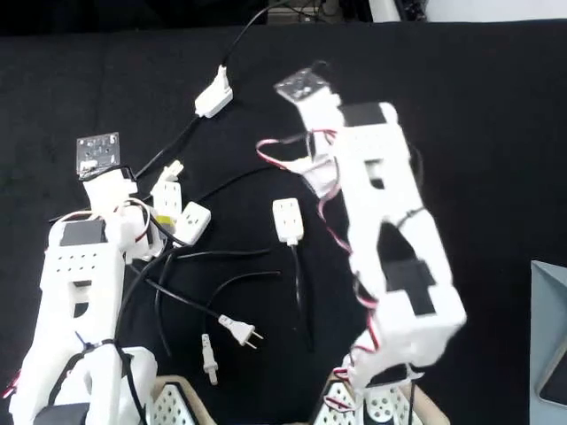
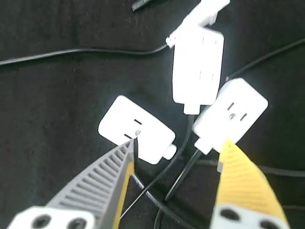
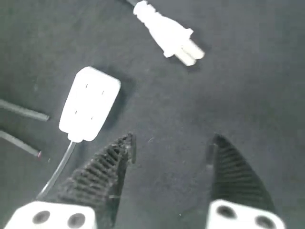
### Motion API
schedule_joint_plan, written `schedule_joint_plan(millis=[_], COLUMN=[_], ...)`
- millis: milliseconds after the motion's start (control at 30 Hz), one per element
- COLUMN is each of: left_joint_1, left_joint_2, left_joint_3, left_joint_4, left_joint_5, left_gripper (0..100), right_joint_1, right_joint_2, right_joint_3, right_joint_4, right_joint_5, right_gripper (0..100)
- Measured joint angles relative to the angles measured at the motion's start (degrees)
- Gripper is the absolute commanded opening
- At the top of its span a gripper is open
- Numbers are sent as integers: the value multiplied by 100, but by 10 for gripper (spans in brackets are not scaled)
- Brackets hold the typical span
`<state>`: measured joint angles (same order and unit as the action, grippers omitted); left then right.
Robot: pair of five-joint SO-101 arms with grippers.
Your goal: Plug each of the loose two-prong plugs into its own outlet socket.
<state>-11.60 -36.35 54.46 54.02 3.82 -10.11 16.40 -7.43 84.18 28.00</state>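
My left gripper [image 2: 180, 143] is open and hangs low over a cluster of white outlet sockets. Its grey finger [image 2: 119, 162] lies over one socket [image 2: 143, 136], and the yellow finger [image 2: 238, 176] is beside a second socket [image 2: 233, 112]. A longer socket [image 2: 198, 67] carries a white plug [image 2: 205, 12] at its far end. My right gripper [image 3: 171, 140] is open above bare cloth, near a white socket [image 3: 90, 105] and a loose white two-prong plug [image 3: 167, 33]. Two loose plugs [image 1: 241, 332] [image 1: 209, 354] lie on black cords near the arm bases.
Black cords [image 1: 204, 257] loop across the black cloth between the arms. One socket [image 1: 288, 220] lies alone at the middle, and a white plug [image 1: 214, 93] lies farther back. A grey-blue object [image 1: 549, 328] stands at the right edge.
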Motion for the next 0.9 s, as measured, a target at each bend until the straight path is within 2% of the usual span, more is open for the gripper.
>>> schedule_joint_plan(millis=[133, 433, 900], left_joint_1=[0, 0, -18], left_joint_2=[-26, -26, -26], left_joint_3=[0, 0, 35], left_joint_4=[-53, -62, -62], left_joint_5=[0, 0, 0], left_gripper=[281, 281, 280], right_joint_1=[-70, -70, -378], right_joint_2=[923, 2620, 4167], right_joint_3=[-1231, -3244, -4862], right_joint_4=[659, 844, 853], right_joint_5=[475, 1204, 1424], right_gripper=[308, 307, 307])
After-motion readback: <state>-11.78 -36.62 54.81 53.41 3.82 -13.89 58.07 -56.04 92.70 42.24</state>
